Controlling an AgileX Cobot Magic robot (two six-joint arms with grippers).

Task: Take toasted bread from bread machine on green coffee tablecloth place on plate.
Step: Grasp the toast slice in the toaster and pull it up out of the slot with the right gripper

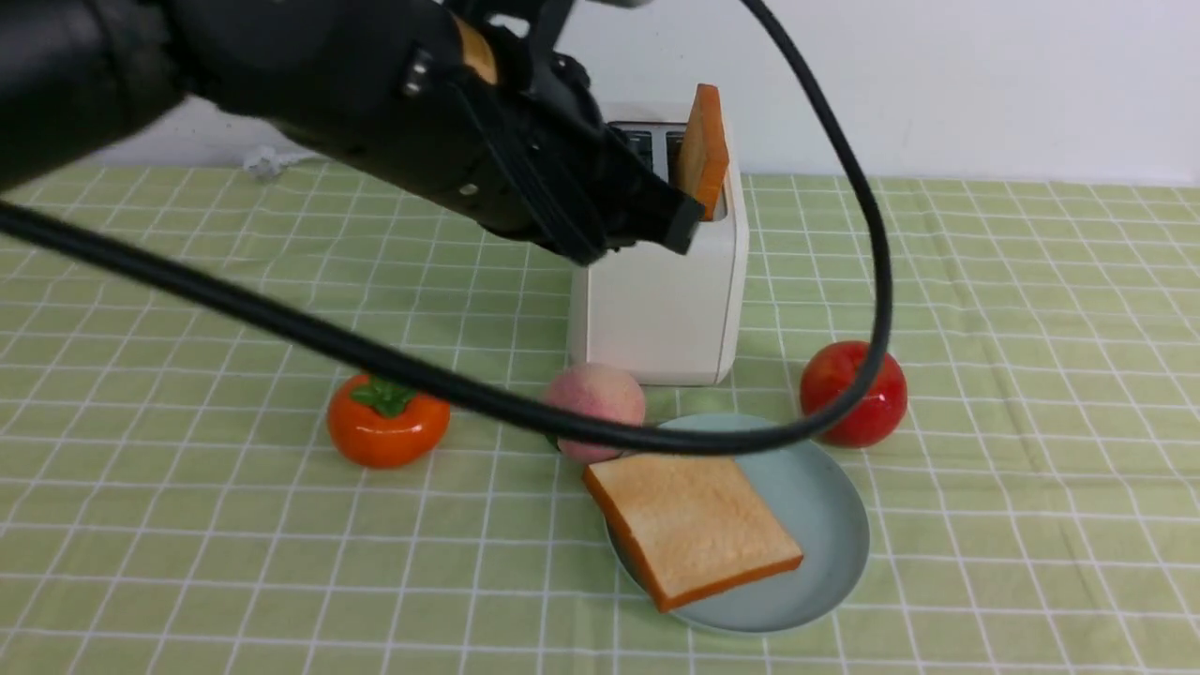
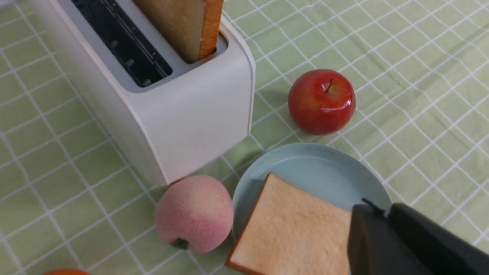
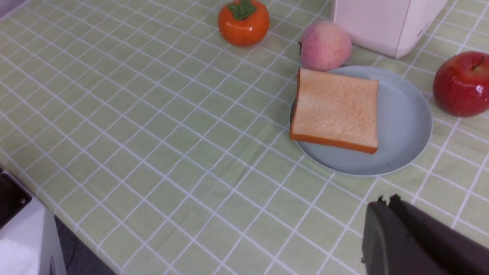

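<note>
With the plate (image 1: 816, 525) as landmark: one toast slice (image 1: 703, 525) is held on it, overhanging its rim; another (image 1: 703, 155) is held upright in the toaster (image 1: 656, 309) behind. Both claws, left (image 2: 401, 225) and right (image 3: 389, 202), are clenched.

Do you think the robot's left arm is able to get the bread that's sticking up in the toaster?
Probably yes: the left gripper hangs close by, shut and empty, and the slice stands tall out of its slot with nothing over it. It would have to open first.
</note>
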